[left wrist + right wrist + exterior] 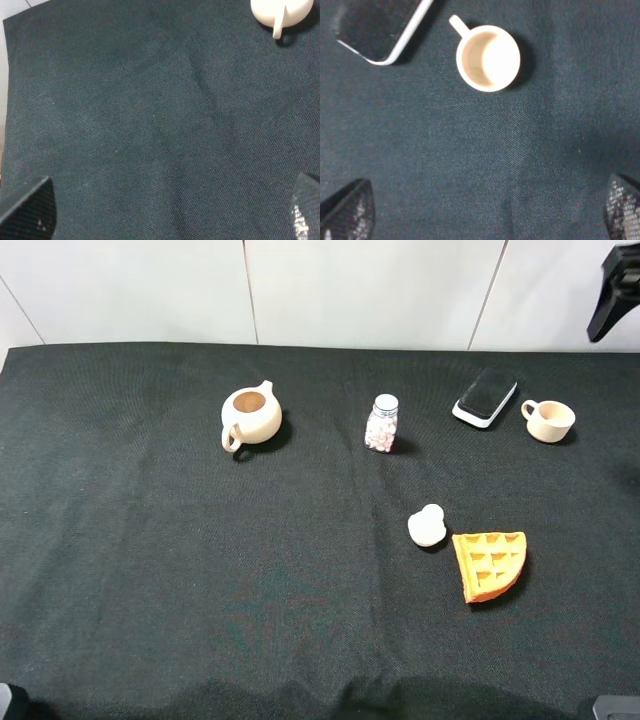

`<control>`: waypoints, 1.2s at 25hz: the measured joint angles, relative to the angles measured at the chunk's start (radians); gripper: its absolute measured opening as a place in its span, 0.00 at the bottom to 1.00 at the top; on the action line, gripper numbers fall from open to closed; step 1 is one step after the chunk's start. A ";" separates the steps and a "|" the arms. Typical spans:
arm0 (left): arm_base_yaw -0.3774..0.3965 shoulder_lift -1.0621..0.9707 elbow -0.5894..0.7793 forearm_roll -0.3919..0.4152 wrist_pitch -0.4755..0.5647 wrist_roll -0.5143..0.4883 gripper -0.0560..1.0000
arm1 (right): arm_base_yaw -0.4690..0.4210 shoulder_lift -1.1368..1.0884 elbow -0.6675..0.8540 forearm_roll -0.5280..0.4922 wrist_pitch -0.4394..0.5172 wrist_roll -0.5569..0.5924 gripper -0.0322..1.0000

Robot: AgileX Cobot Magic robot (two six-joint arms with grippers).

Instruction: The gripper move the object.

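Nothing is moved yet, by my reading: the cup [549,421] stands upright at the far right of the surface [150,570], just beside a dark phone [486,397]. The right hand [485,207] hangs above it, fingers apart and empty. The left hand [170,210], also spread, holds nothing. Open cloth lies nearer; the right edge is close.

Both hands cropped; teapot [281,14] cut off
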 joint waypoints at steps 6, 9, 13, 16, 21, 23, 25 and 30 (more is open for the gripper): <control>0.000 0.000 0.000 0.000 0.000 0.000 0.99 | 0.000 -0.100 0.000 0.057 0.002 -0.062 0.70; 0.000 0.000 0.000 0.000 0.000 0.000 0.99 | 0.000 -0.149 0.000 0.076 0.002 -0.083 0.70; 0.000 0.000 0.000 0.000 0.000 0.000 0.99 | 0.000 -0.231 0.010 0.081 0.003 -0.086 0.70; 0.000 0.000 0.000 0.000 0.000 0.000 0.99 | 0.000 -0.306 0.045 0.079 0.004 -0.086 0.70; 0.000 0.000 0.000 0.000 0.000 0.000 0.99 | 0.000 -0.440 0.143 0.075 0.004 -0.086 0.70; 0.000 0.000 0.000 0.000 0.000 0.000 0.99 | 0.000 -0.498 0.184 0.074 0.005 -0.086 0.70; 0.000 0.000 0.000 0.000 0.000 0.000 0.99 | 0.000 -0.552 0.226 0.074 0.005 -0.086 0.70; 0.000 0.000 0.000 0.000 0.000 0.000 0.99 | 0.000 -0.699 0.374 0.074 0.005 -0.053 0.70</control>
